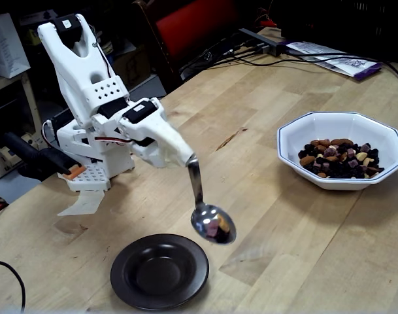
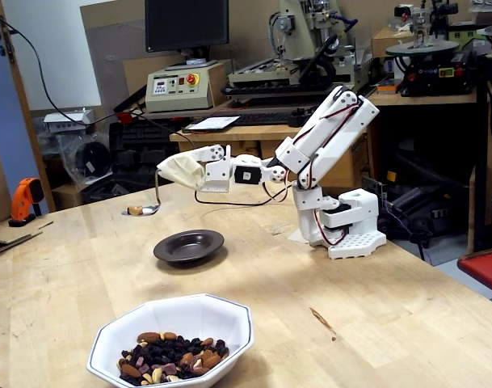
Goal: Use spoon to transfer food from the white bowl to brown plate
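Observation:
My gripper [image 1: 185, 157] is wrapped in whitish tape and shut on the spoon [image 1: 197, 186], which hangs down from it. The spoon's oval end [image 1: 213, 224] carries a few pieces of food and hovers well above the table, beside the upper right rim of the brown plate [image 1: 123, 271]. The plate's centre looks bare. The white bowl [image 1: 297, 134] stands far right, holding the food [image 1: 339, 159]. In the other fixed view the gripper [image 2: 171, 172] holds the spoon [image 2: 145, 209] left of and beyond the plate [image 2: 166, 249]; the bowl [image 2: 189, 311] with food [image 2: 169, 360] is at the front.
The arm's white base [image 1: 87, 163] stands at the table's left edge. Papers and cables [image 1: 336, 59] lie at the back right. A black cable [image 1: 6, 271] runs at the front left corner. An orange tool [image 2: 23, 198] sits off the table.

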`<state>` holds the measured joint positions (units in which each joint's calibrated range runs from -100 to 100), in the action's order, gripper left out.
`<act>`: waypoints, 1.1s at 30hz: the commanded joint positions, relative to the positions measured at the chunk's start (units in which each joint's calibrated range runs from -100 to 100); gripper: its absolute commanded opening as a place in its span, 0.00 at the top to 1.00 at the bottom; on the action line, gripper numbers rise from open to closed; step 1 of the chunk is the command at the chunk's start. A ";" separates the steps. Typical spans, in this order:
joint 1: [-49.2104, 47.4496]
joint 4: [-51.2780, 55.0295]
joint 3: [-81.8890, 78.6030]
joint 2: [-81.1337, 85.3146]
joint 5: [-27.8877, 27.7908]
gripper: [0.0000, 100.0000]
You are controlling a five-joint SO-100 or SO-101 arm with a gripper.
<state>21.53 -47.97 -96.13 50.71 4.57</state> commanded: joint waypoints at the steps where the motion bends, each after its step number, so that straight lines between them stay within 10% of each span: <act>1: 1.50 4.18 -0.42 1.71 0.15 0.95; 33: 7.28 10.11 -0.42 1.79 0.20 0.95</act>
<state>28.39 -38.02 -96.13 50.71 4.57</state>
